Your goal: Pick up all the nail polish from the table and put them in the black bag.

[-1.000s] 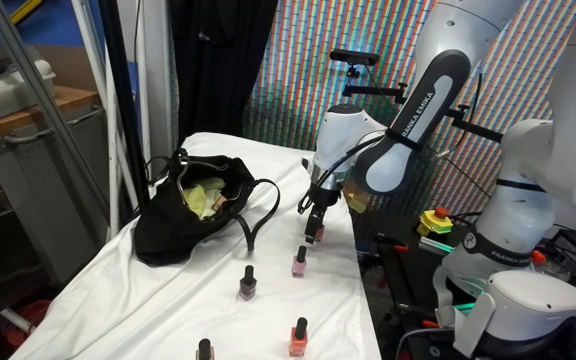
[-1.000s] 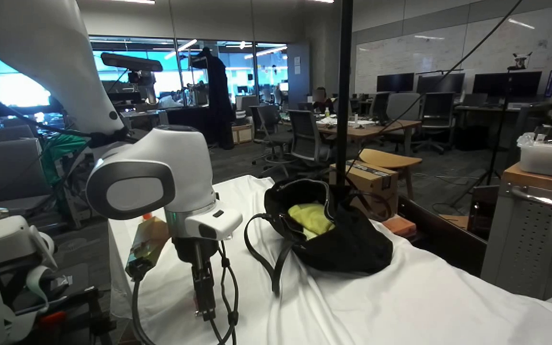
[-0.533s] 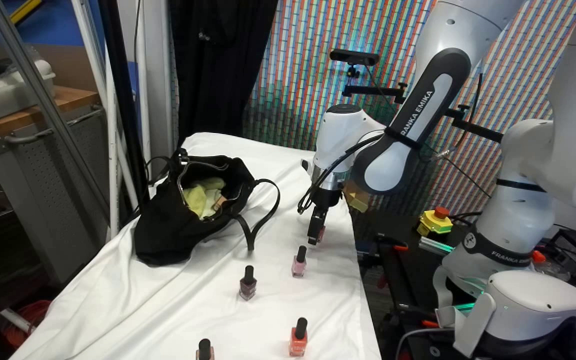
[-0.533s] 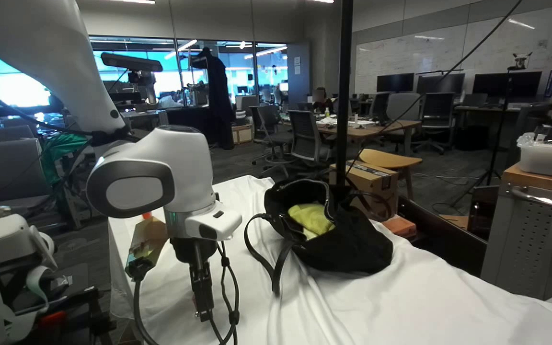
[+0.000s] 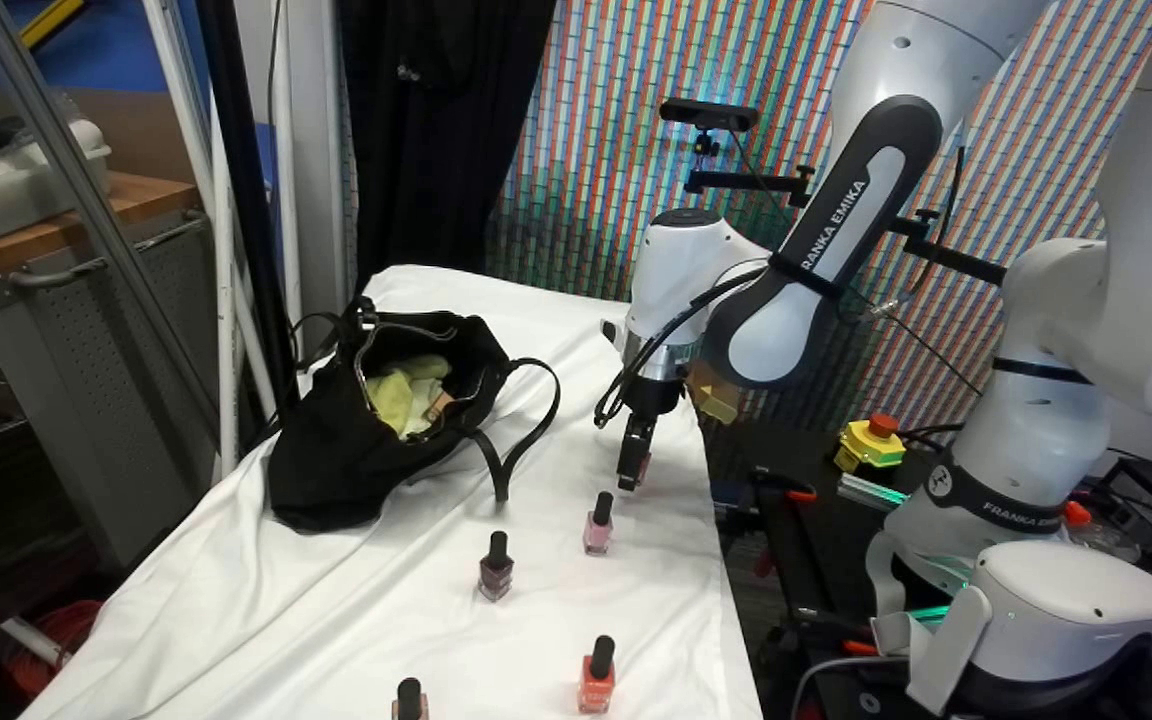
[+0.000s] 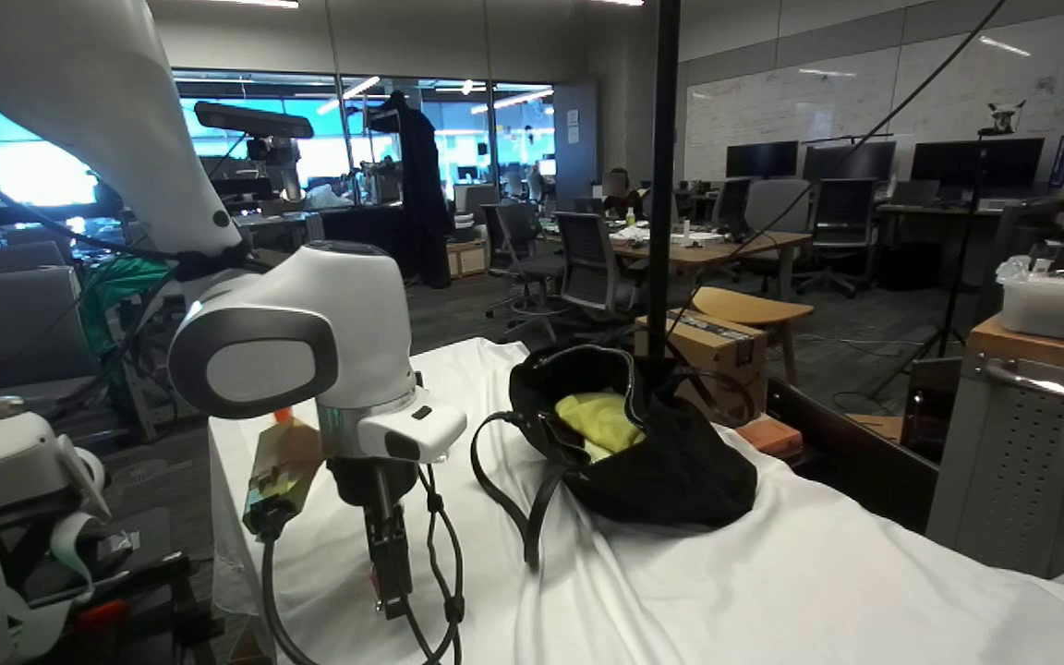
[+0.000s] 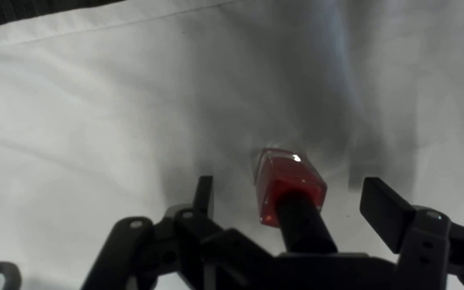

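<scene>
Loosely, the black handbag (image 5: 336,455) slouches at the left of the white-draped table (image 5: 536,640), its mouth showing yellow-green fabric (image 5: 394,397). Rightward in an exterior view come upright, black-capped bottles: a peach polish (image 5: 410,703), cut off at the bottom; a dark mauve polish (image 5: 496,572); then an orange-red polish (image 5: 596,682) with a pale pink polish (image 5: 597,530) behind it. Near the pink one stands the red nail polish (image 7: 288,181), between the jaws of the Robotiq gripper (image 7: 293,204); these are spread wide, a gap on either side of the bottle, nothing held. Farther right, past the table's edge, sits a red-topped emergency-stop button (image 5: 871,445).
</scene>
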You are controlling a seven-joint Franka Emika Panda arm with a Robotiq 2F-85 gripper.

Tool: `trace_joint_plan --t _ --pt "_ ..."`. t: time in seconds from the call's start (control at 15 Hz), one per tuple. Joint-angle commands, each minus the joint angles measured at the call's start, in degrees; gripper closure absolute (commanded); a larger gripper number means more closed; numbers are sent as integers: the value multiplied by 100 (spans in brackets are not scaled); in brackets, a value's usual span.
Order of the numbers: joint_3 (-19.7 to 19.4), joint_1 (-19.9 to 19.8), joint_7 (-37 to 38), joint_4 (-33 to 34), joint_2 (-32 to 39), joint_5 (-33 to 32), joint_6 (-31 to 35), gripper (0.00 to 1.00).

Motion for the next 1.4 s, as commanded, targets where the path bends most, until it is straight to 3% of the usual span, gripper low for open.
trace_joint_plan --t 0.0,0.47,0.87,1.13,1.33 --pt "21 26 -50 -40 123 52 15 36" --pt "-65 108 74 -94 65 -106 -5 83" --pt "-86 177 -78 -59 -319 -460 -625 85" --pt "-110 194 -60 483 -631 -1001 -1652 85" --pt "2 251 127 1007 -727 -1510 -2019 85"
